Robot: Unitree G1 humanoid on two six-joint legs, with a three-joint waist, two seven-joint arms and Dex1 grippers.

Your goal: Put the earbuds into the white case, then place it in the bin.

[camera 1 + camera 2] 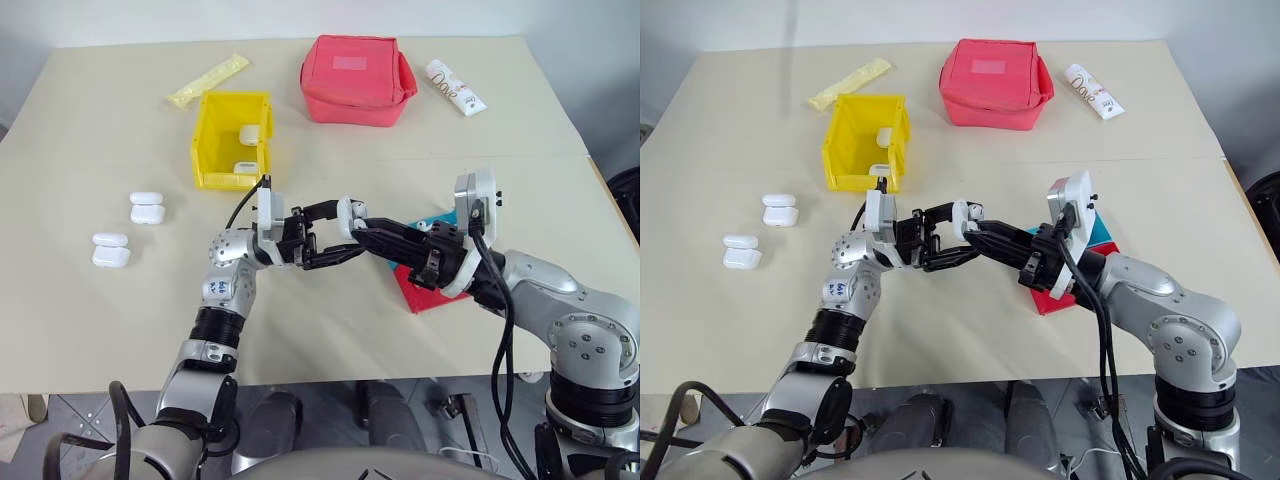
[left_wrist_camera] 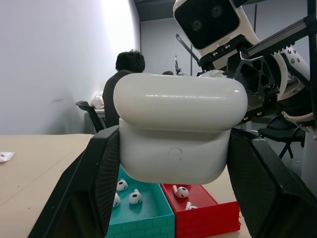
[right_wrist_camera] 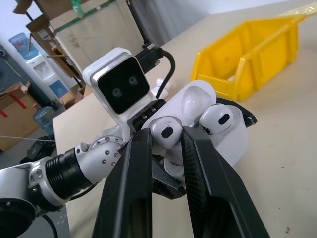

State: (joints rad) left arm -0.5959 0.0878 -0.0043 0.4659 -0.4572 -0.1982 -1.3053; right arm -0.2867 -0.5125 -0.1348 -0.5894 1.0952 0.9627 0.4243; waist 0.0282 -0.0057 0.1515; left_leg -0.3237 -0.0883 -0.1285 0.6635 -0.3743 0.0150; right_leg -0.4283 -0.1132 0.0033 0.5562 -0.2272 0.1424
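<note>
Beige table (image 1: 330, 330) with a seam across the middle, grey floor beyond its near edge. Behind, in the left wrist view, a pale wall and a person (image 2: 121, 94) seated with back turned; in the right wrist view, cardboard boxes and a blue water bottle at the room's edge.

Held above the table centre: the white case (image 2: 173, 131), glossy, rounded, lid open, clamped firmly between the fingers of the left gripper (image 1: 325, 240). Right gripper (image 3: 166, 136) closed on one earbud (image 3: 166, 130), pressed at the open case; second earbud (image 3: 216, 120) already seated in it, beside the first.

Further back on the left, the bin (image 1: 232, 138), bright yellow, with two white cases inside. Two more white cases (image 1: 128, 230) lying on the table at the left, well apart from the bin. Teal tray (image 2: 141, 215) and red tray (image 2: 205, 213) side by side under the right arm, loose earbuds inside. At the far edge, a red pouch (image 1: 357, 78), a yellow packet (image 1: 208, 80) and a white tube (image 1: 456, 87).
</note>
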